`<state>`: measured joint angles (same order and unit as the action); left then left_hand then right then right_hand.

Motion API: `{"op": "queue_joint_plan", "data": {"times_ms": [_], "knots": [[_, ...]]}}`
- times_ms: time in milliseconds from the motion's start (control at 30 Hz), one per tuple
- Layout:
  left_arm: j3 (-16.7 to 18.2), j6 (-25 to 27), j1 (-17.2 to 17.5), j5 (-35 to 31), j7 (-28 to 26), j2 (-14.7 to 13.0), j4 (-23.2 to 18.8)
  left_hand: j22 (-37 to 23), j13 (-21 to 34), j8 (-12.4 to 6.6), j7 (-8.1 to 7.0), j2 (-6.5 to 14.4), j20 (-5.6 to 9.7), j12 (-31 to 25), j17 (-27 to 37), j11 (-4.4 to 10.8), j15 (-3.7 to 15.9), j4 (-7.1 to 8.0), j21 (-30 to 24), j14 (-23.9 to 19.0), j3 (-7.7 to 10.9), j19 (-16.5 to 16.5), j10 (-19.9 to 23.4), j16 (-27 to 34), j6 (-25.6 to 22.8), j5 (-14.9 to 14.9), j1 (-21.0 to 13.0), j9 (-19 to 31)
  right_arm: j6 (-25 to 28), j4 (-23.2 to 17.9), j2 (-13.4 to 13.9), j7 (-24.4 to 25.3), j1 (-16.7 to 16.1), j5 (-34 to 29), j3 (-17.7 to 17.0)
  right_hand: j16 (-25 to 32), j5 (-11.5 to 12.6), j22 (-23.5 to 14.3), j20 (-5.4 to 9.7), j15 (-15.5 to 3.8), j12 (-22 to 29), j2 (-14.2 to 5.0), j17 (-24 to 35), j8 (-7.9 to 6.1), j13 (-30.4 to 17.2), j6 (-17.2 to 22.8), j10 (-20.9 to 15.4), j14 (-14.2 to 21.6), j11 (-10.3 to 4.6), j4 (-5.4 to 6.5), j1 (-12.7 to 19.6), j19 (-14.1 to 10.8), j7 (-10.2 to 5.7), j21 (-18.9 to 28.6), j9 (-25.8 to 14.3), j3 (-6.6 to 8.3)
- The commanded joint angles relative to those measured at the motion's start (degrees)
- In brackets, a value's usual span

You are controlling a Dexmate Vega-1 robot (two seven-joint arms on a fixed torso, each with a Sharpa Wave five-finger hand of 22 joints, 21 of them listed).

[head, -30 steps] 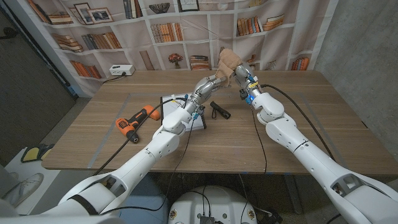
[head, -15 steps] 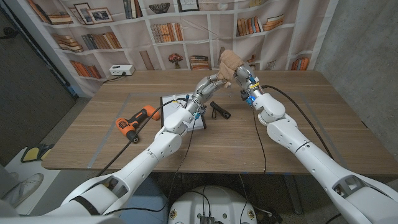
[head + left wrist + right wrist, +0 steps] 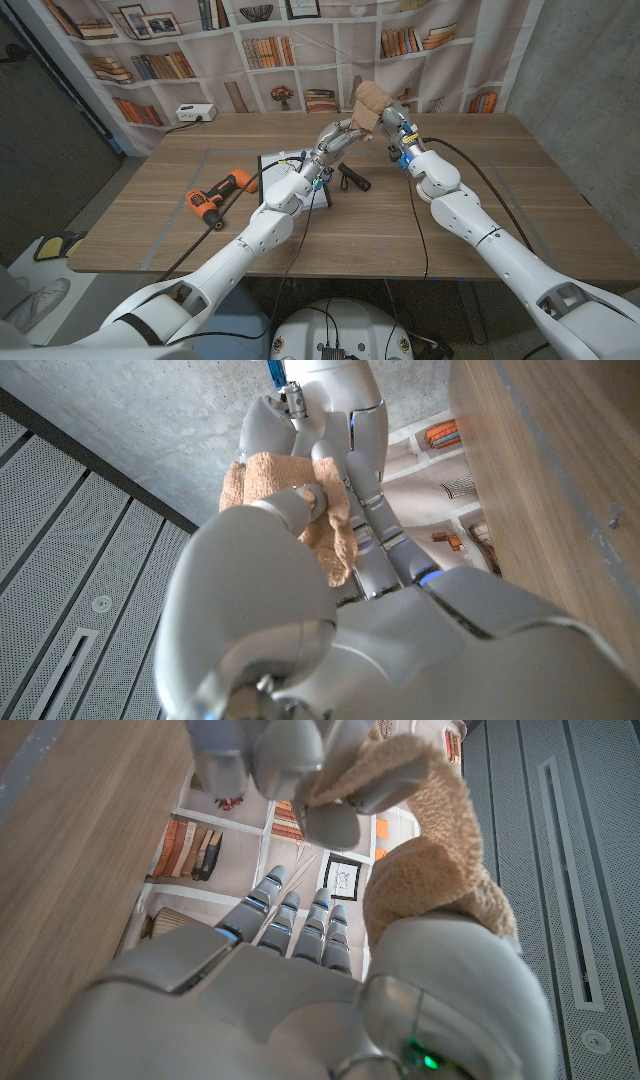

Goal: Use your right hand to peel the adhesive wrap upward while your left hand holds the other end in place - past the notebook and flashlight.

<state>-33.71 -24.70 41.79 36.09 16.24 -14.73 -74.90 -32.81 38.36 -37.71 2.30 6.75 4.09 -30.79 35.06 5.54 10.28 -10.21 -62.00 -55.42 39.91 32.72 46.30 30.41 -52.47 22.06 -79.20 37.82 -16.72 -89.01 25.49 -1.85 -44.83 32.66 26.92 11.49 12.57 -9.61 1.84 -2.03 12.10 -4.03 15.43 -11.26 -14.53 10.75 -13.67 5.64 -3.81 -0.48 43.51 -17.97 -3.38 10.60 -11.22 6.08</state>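
A tan adhesive wrap (image 3: 367,99) hangs bunched in the air above the table's far middle, between both hands. My left hand (image 3: 338,134) reaches up from the left and pinches one end of the wrap (image 3: 440,870) in its fingertips (image 3: 325,820). My right hand (image 3: 393,124) is open at the other side, with the wrap (image 3: 290,500) draped over its thumb side. Below them a white notebook (image 3: 285,165) lies partly under my left forearm. A black flashlight (image 3: 353,178) lies just right of it on the table.
An orange and black drill (image 3: 218,196) lies on the wooden table (image 3: 480,190) at the left. A white power strip (image 3: 195,113) sits at the far left edge. A bookshelf backdrop stands behind the table.
My left hand keeps its hold on the wrap. Both hands have shifted very slightly; nothing on the table has moved.
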Motion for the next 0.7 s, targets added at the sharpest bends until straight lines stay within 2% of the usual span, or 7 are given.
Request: {"op": "queue_joint_plan", "data": {"times_ms": [33,400,700], "knots": [[0.34,0.16,-0.19,1.95,1.81,0.84,0.66,-0.09,1.50,-0.85,0.52,1.60,-0.65,-1.38,0.30,-0.06,1.34,-0.52,-1.80,-3.56,0.34,0.07,2.78,0.73,-2.57,1.16,-3.28,0.08,0.09,-0.57,0.96,0.06,-0.19,-0.24,-0.48,0.24,-0.25,0.01,0.09,-3.81,-0.23,-0.23,-0.03,-0.45,-0.01,0.32,0.01,-0.41,0.20,-0.25,-0.19,0.08,0.43,0.09,0.08,0.12],[1.17,-0.16,1.24,2.60,0.96,0.45,-0.98,0.09,2.81,-1.18,0.82,1.36,-1.00,-1.62,0.46,0.13,1.17,-0.40,-3.60,-3.56,-0.10,-0.63,3.00,0.74,-3.02,1.60,-3.95,0.38,-0.36,-0.05,0.38,1.28,-0.41,-0.18,-0.97,0.32,-0.27,0.01,-0.07,-3.81,-0.26,-0.30,-0.20,-0.37,0.08,0.18,0.08,-0.42,0.50,-0.29,-0.38,0.09,0.59,0.09,0.09,-0.02],[1.58,0.09,1.88,3.15,1.21,-0.38,-2.04,0.78,2.47,-1.07,0.94,0.87,-0.58,-1.06,-0.66,0.13,1.46,-0.45,-4.50,-4.16,-0.10,-0.84,3.42,0.20,-3.28,1.92,-4.34,0.08,-0.14,-0.35,0.52,2.62,-1.09,-0.09,-1.60,0.37,-0.28,0.01,-0.03,-3.88,-0.25,-0.39,-0.34,-0.39,0.15,0.28,0.06,-0.42,0.63,-0.35,-0.50,0.03,0.77,0.12,0.10,-0.11]]}}
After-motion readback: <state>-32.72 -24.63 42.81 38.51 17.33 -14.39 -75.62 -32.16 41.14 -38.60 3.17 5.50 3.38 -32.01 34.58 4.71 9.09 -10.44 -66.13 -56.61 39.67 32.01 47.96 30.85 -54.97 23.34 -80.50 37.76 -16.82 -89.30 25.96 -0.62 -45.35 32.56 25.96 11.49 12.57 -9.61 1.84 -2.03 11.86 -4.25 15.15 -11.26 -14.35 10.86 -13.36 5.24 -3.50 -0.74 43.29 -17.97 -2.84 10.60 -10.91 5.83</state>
